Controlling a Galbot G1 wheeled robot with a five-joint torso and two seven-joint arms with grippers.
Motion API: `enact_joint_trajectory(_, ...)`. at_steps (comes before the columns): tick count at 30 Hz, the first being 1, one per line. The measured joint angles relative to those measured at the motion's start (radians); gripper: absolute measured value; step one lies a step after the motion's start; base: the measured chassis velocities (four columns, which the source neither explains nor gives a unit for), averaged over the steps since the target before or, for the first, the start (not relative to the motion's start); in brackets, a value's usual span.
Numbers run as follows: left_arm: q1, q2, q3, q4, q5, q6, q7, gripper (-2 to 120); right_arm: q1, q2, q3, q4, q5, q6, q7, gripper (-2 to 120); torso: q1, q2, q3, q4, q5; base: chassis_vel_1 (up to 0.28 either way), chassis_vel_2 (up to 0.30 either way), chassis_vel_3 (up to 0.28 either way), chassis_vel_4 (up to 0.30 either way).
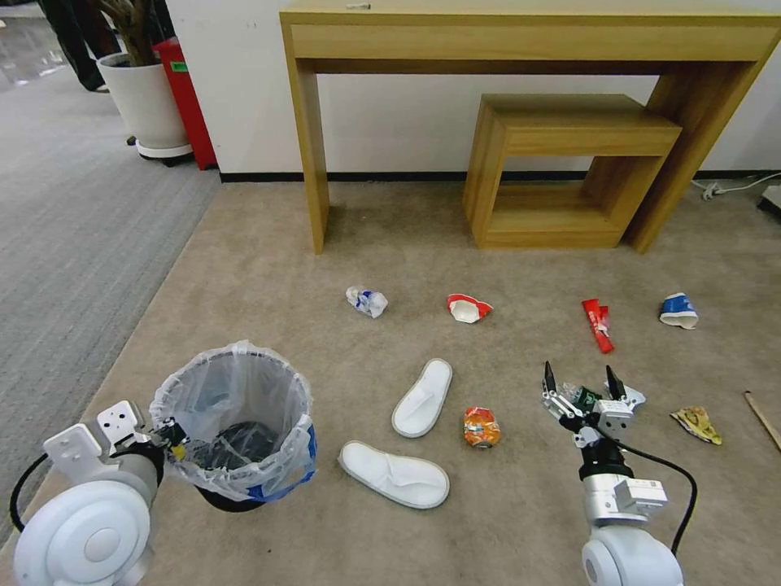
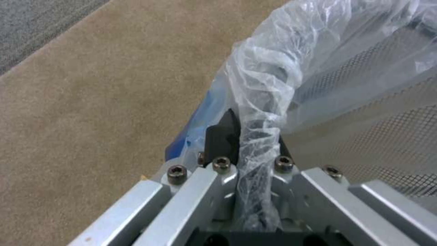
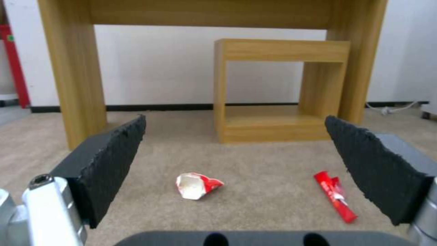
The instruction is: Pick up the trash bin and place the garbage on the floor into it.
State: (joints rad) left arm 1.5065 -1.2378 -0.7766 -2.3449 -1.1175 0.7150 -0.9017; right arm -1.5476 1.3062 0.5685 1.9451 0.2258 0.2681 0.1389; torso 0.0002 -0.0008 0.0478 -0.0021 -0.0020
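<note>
Plastic-lined trash bin (image 1: 236, 423), lower left of head view: left gripper (image 2: 252, 136) clamps its rim. Right gripper (image 1: 579, 384), fingers wide, lower right w/ small litter beneath.

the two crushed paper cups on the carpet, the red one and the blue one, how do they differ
The red-white cup lies mid-carpet before the small wooden stand; the blue-white cup lies far to the robot's right. The red one is squashed flatter, its white inside showing; the blue one keeps more of its cup shape. Both are crushed and lie loose on the floor.
</note>
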Motion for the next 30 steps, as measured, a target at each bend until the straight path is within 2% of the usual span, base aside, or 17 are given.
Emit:
enact_joint_trajectory(3,-0.001,-0.001,0.001,0.003,0.004,-0.001,0.002,1,-0.001,-0.018,-0.003,-0.001,0.007,0.000,-0.019,100,0.000,0.000,0.000,0.0000,0.0000,0.000,0.000,0.000,0.000)
enact_joint_trajectory(6,-0.001,-0.003,0.003,0.007,0.007,-0.001,0.005,1,-0.009,-0.069,0.008,-0.001,0.041,-0.002,-0.076,100,0.000,0.000,0.000,0.0000,0.0002,0.000,0.000,0.000,0.000)
enact_joint_trajectory(7,-0.002,-0.007,0.004,0.009,0.010,-0.001,0.006,1,-0.016,-0.124,0.014,-0.002,0.092,0.004,-0.120,100,0.000,0.000,0.000,0.0000,0.0001,0.000,0.000,0.000,0.000)
enact_joint_trajectory(8,-0.002,-0.007,0.004,0.009,0.010,-0.001,0.006,1,-0.016,-0.124,0.014,-0.002,0.092,0.004,-0.120,100,0.000,0.000,0.000,0.0000,0.0001,0.000,0.000,0.000,0.000)
enact_joint_trajectory(11,-0.002,-0.017,0.008,0.014,0.021,-0.001,0.009,1,-0.037,-0.240,0.020,-0.009,0.195,0.033,-0.239,100,0.000,0.000,0.000,0.0000,0.0001,0.000,0.000,0.000,0.000)
enact_joint_trajectory(12,-0.002,-0.017,0.008,0.014,0.021,-0.001,0.009,1,-0.037,-0.240,0.020,-0.009,0.195,0.033,-0.239,100,0.000,0.000,0.000,0.0000,0.0001,0.000,0.000,0.000,0.000)
enact_joint_trajectory(15,-0.002,-0.021,0.009,0.015,0.028,-0.001,0.013,1,-0.055,-0.319,0.026,-0.021,0.250,0.071,-0.358,100,0.000,0.000,0.000,0.0000,0.0002,0.000,0.000,0.000,0.000)
enact_joint_trajectory(23,0.000,-0.031,0.010,0.021,0.042,-0.003,0.018,1,-0.085,-0.417,0.027,-0.037,0.286,0.118,-0.519,100,0.000,0.000,0.000,0.0000,0.0001,0.000,0.000,0.000,0.000)
enact_joint_trajectory(30,-0.001,-0.036,0.014,0.026,0.053,-0.004,0.021,1,-0.127,-0.480,0.002,-0.041,0.282,0.123,-0.573,100,0.000,0.000,0.000,-0.0001,0.0000,0.000,0.000,0.000,0.000)
